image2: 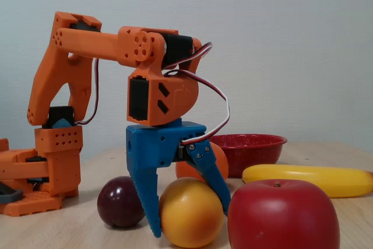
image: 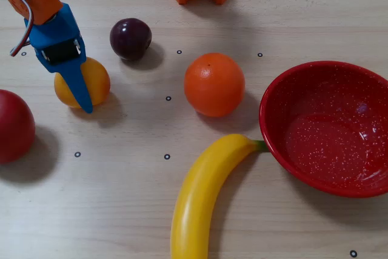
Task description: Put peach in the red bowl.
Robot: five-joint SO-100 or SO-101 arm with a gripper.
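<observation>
peach (image2: 190, 212) between tool (image2: 191, 221) fingers, seemingly gripped, on table (image: 121, 198)

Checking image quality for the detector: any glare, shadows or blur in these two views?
In the top-down fixed view, glare streaks the red bowl and soft shadows sit beside each fruit; in the side fixed view, light is even, the near apple slightly soft, the peach sharp.

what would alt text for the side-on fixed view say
A blue two-finger gripper on an orange robot arm straddles a small round yellow-orange peach on a pale wooden table. A dark purple plum, red apple, yellow banana and glossy red bowl surround it.
</observation>
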